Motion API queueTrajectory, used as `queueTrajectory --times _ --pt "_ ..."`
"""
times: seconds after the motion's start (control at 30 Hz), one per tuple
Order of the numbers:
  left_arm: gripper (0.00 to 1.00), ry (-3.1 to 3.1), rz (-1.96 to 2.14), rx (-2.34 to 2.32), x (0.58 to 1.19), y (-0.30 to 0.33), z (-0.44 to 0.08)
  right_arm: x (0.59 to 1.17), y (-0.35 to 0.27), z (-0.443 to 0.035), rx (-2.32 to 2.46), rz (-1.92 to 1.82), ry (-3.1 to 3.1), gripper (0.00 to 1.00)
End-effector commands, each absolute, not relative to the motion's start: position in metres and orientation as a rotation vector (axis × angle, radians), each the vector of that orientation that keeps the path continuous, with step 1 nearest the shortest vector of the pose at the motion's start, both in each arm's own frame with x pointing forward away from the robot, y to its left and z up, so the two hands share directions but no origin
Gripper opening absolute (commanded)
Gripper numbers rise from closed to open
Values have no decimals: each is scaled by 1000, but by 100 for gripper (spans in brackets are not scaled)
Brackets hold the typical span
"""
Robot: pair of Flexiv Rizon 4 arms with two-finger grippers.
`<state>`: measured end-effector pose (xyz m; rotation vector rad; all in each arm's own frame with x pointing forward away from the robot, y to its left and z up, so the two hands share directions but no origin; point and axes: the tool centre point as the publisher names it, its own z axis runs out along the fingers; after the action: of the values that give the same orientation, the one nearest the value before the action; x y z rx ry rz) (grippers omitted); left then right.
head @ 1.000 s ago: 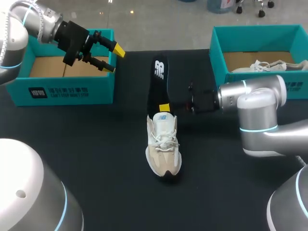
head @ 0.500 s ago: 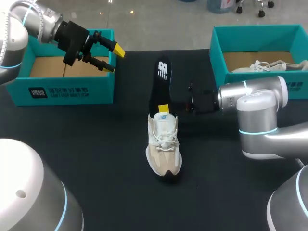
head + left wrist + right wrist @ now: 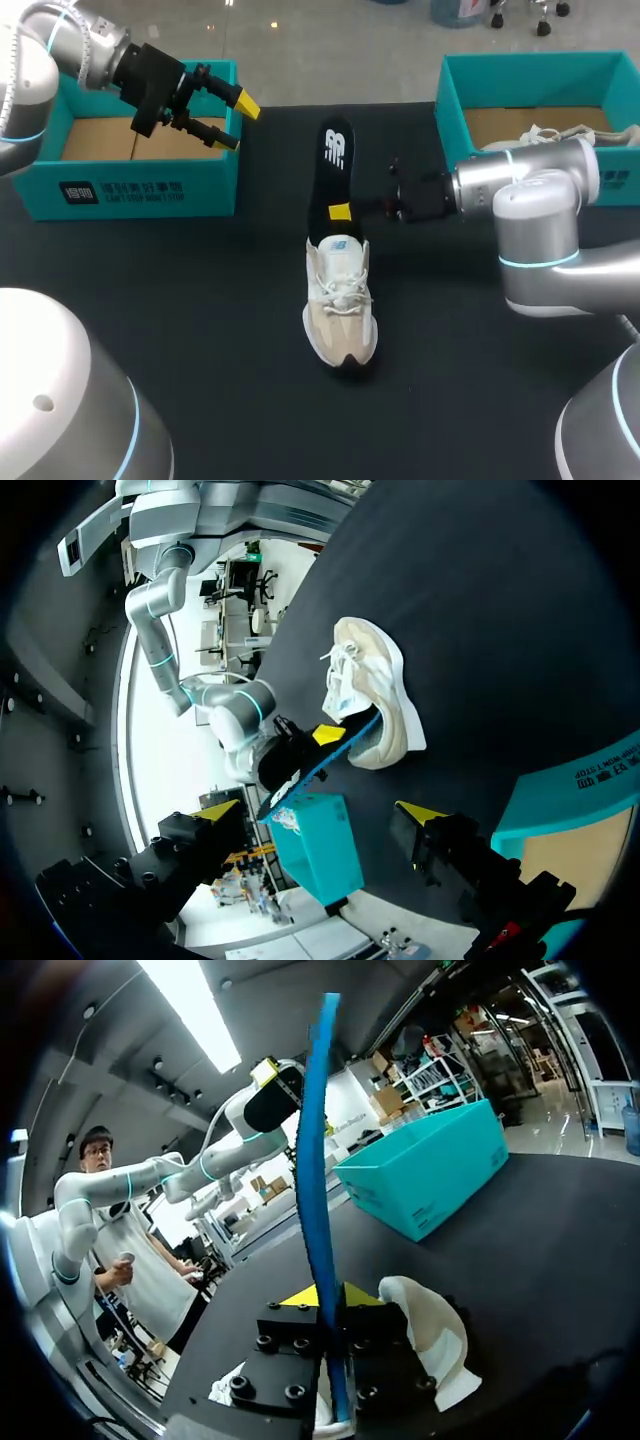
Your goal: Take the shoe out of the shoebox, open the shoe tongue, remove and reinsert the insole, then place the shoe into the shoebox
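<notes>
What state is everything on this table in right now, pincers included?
left pincer: open, holding nothing.
right pincer: shut on the insole.
insole: held on edge, one end at the sneaker's opening.
sneaker: upright on the table, laced.
left shoebox: open, bare cardboard floor showing.
right shoebox: open, second sneaker inside.

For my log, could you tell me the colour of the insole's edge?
The insole edge is blue; right wrist view.

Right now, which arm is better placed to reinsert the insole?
Right: the right hand is shut on the insole, close to the shoe; the left hand hangs open at the left shoebox.
</notes>
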<state>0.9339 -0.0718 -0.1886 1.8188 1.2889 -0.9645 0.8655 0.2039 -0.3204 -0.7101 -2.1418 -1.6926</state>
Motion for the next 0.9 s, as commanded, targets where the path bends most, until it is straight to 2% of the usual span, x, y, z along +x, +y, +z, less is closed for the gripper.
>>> queueTrajectory --times 0.03,0.63,0.67,0.7,0.73,0.8,0.9 --pt "100 1290 -963 1822 934 -72 -188 872 205 -331 -696 -1596 -2138 0" --pt "100 1290 -963 1822 934 -72 -188 836 204 -351 -800 -1512 -2117 0" --pt "100 1290 -963 1822 934 -72 -188 836 205 -349 -801 -1517 -2125 4" --pt "100 1290 -963 1822 934 -72 -188 837 205 -346 -795 -1523 -2133 20" --pt "100 1290 -963 1822 934 -72 -188 838 205 -342 -790 -1536 -2138 29" --pt "100 1290 -963 1822 934 -72 -188 842 206 -335 -776 -1552 -2154 37" --pt "100 1290 -963 1822 934 -72 -188 849 208 -325 -746 -1567 -2177 38"
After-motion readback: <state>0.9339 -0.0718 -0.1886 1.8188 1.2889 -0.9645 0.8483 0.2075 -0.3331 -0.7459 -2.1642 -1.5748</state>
